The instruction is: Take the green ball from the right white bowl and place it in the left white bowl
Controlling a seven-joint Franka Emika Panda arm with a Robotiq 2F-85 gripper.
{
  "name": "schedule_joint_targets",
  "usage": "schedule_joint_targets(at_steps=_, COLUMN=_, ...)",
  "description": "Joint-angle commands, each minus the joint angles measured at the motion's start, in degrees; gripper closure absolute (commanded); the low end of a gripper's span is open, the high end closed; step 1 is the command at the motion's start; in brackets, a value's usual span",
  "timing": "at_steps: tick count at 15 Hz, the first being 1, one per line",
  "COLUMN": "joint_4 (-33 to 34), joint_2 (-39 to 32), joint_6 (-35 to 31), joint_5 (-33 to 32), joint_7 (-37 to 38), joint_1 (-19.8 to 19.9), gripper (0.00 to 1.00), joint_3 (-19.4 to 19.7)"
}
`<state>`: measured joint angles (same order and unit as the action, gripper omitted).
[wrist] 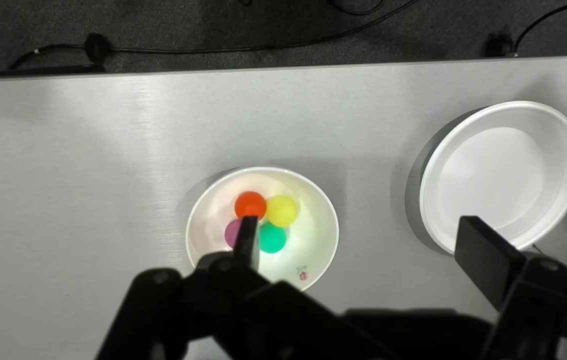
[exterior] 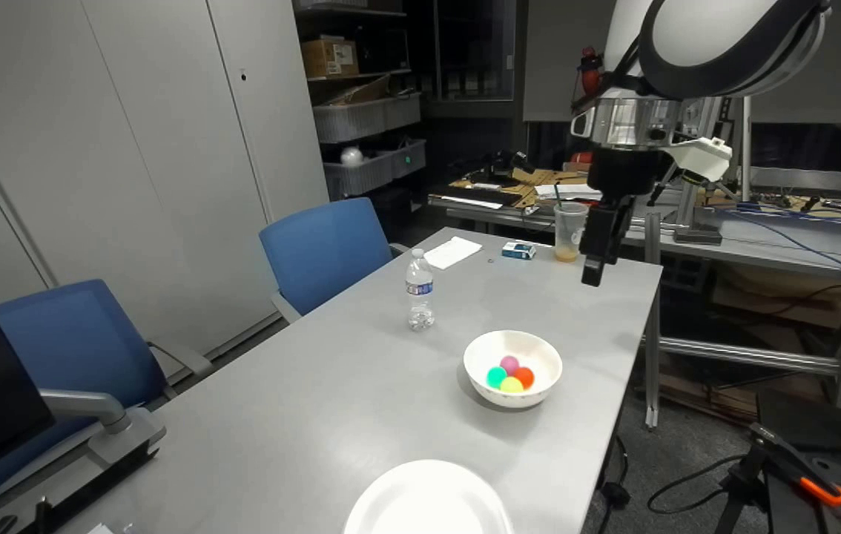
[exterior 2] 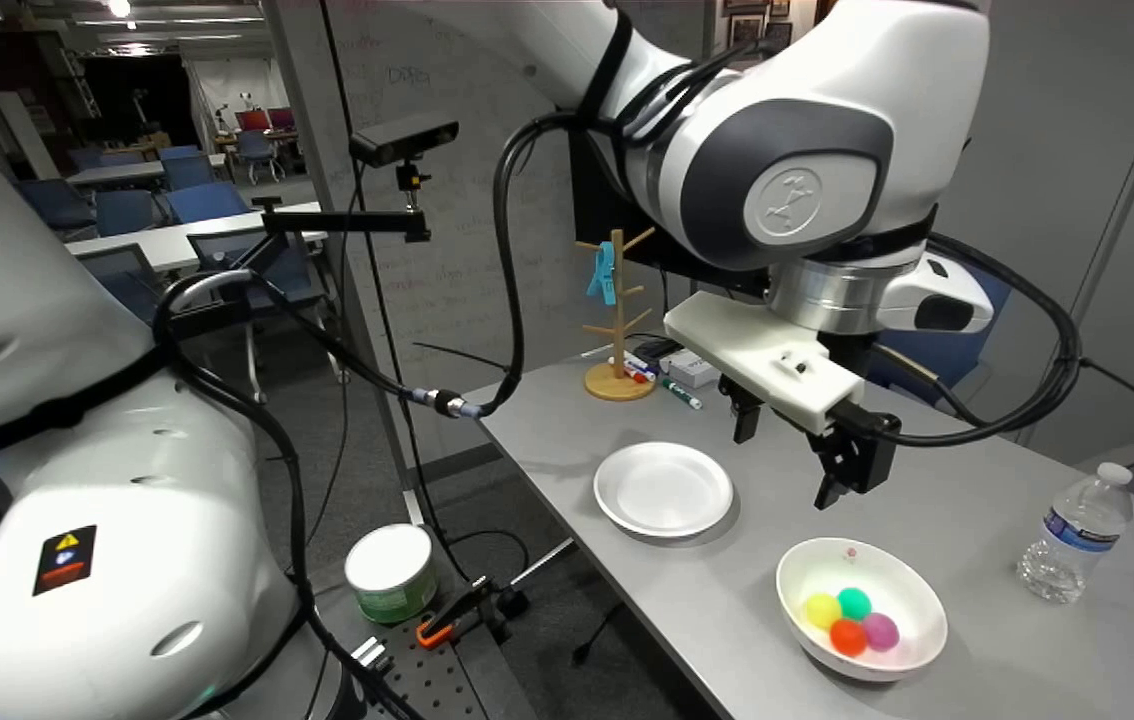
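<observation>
The green ball [exterior: 496,377] lies in the right white bowl [exterior: 545,361], the deeper one, touching other balls; both also show in an exterior view, the ball [exterior 2: 854,603] and the bowl [exterior 2: 912,620]. In the wrist view the ball [wrist: 272,238] is just right of one finger, which hides part of the bowl [wrist: 316,235]. The left white bowl [exterior 2: 662,490], wide and shallow, is empty; it also shows in the wrist view [wrist: 496,175] and is cut off in an exterior view [exterior: 428,504]. My gripper [exterior 2: 788,460] is open and empty, above the table between the bowls in the wrist view [wrist: 358,222].
A red ball [wrist: 250,205], a yellow ball [wrist: 282,210] and a purple ball [wrist: 232,233] share the deep bowl. A water bottle [exterior: 420,293] stands near it. A wooden peg stand [exterior 2: 617,330] with markers is beyond the shallow bowl. A plastic cup [exterior: 569,230] stands at the table's end.
</observation>
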<state>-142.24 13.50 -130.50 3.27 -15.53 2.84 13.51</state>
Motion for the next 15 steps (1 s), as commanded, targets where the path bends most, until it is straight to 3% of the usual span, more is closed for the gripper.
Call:
schedule_joint_targets(at_steps=1, joint_4=3.62, joint_2=-5.56, joint_6=-2.88, joint_5=-1.84, joint_7=1.72, joint_1=1.38, gripper=0.0, joint_3=-2.1)
schedule_joint_targets(at_steps=8, joint_4=8.34, joint_2=-14.62, joint_6=-7.81, joint_5=-3.22, joint_7=1.07, joint_1=2.23, gripper=0.0, joint_3=-2.41)
schedule_joint_targets(at_steps=15, joint_4=7.62, joint_2=-14.87, joint_6=-8.52, joint_5=-2.66, joint_7=1.28, joint_1=2.73, gripper=0.0, joint_3=-2.94)
